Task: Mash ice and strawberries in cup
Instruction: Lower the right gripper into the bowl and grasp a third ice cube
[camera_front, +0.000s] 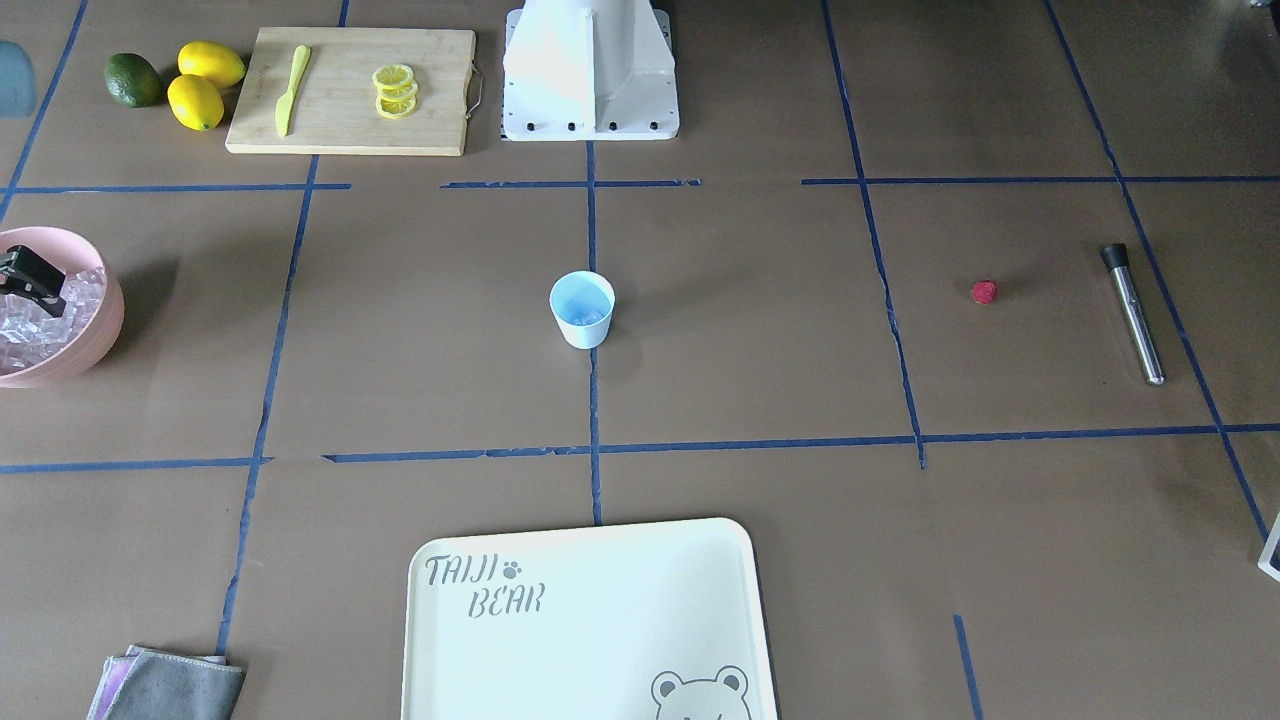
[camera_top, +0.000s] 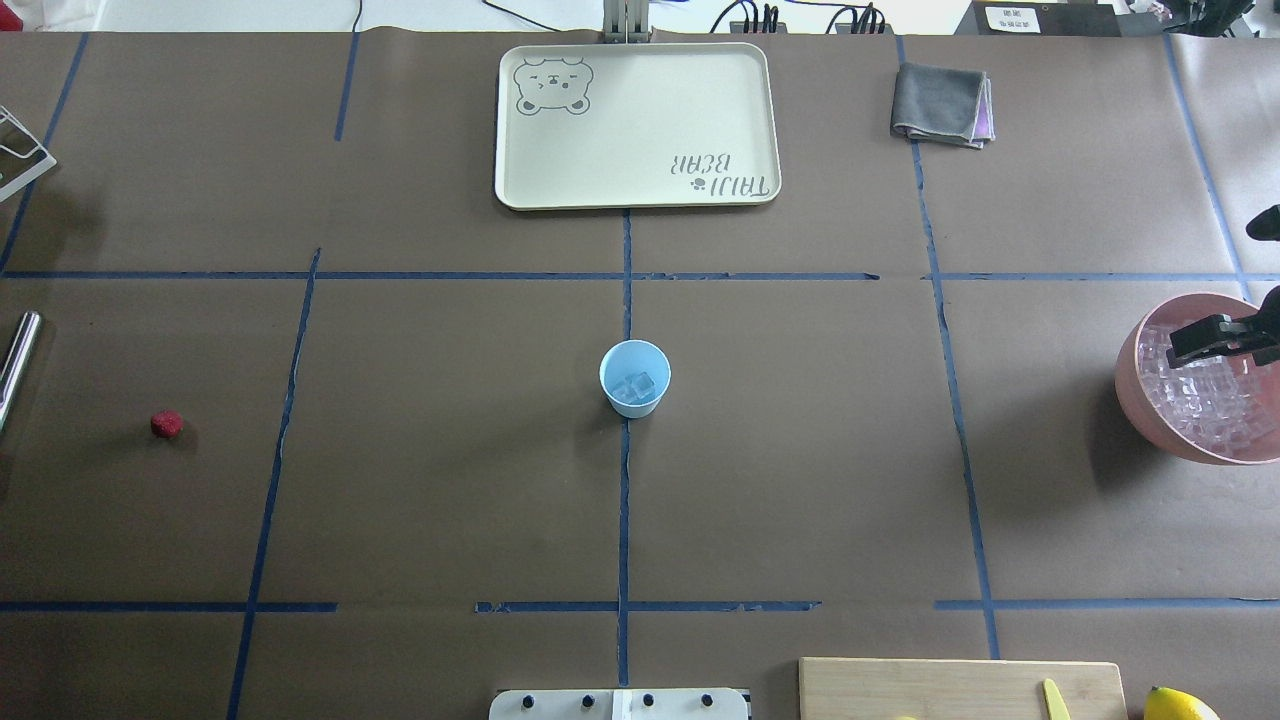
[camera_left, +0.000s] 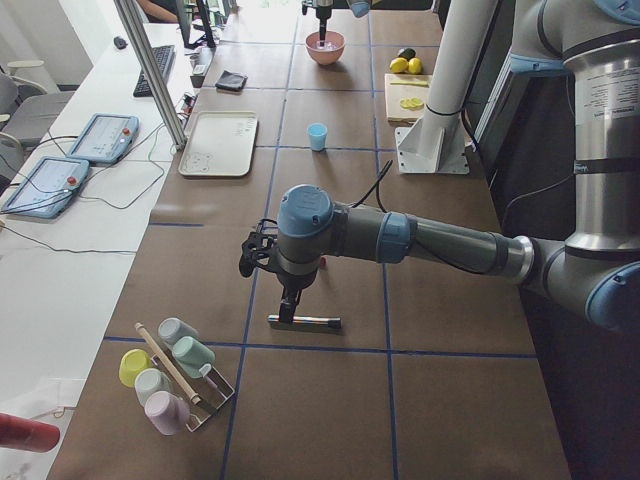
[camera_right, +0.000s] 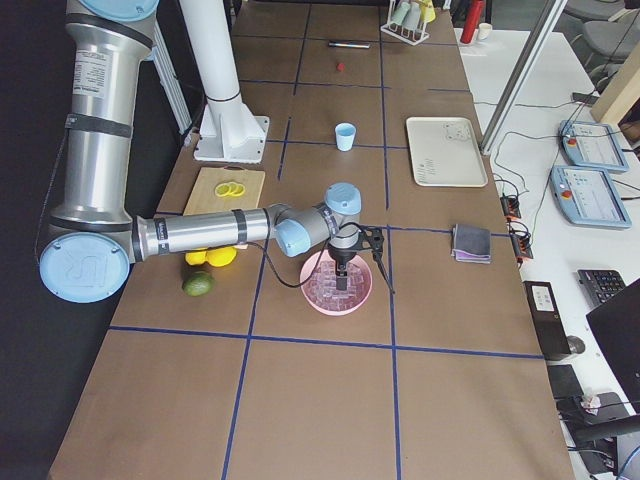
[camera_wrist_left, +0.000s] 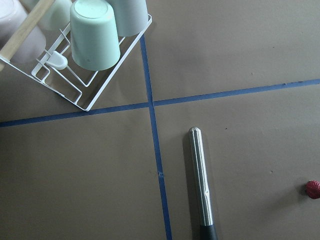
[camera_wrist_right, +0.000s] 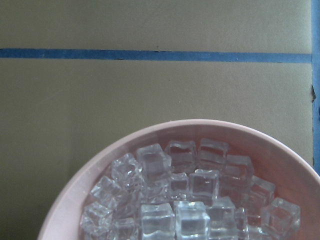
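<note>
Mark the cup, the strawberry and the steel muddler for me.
cup (camera_front: 582, 333): exterior front-facing view, on its pale-blue outer wall below the rim.
strawberry (camera_front: 984, 291): exterior front-facing view, middle of the red berry.
muddler (camera_front: 1134, 316): exterior front-facing view, on the steel shaft, midway along.

Right hand (camera_top: 1212, 337) pointing down, left hand (camera_left: 290, 308) low, both arms outstretched
</note>
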